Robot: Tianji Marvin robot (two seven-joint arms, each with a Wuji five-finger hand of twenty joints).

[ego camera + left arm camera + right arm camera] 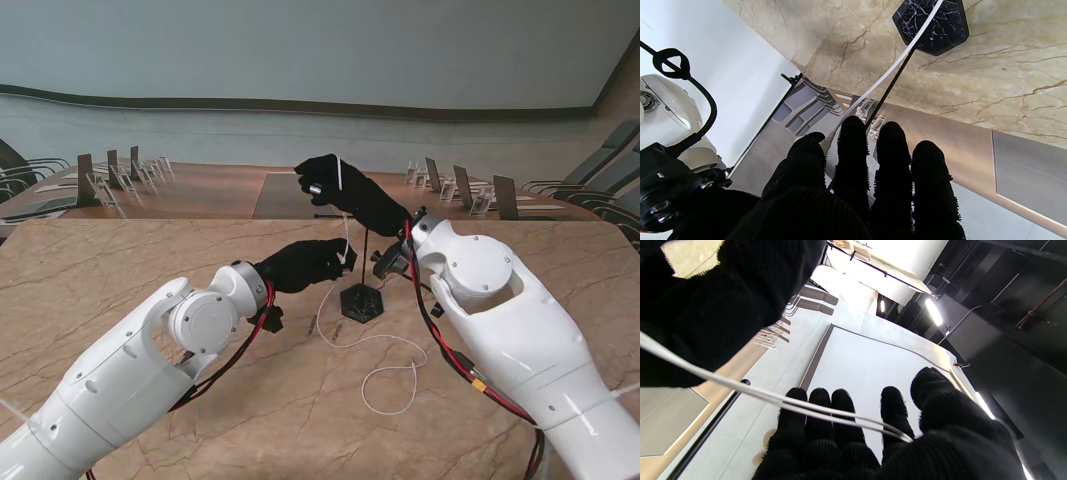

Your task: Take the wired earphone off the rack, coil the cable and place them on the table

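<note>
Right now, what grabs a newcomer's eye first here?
The two black-gloved hands raised over mid-table: the right hand higher and farther from me, the left hand lower, with the white cable running between them. Next, the rest of that cable trailing in loose loops on the marble table, nearer to me and right of the black rack base.
</note>
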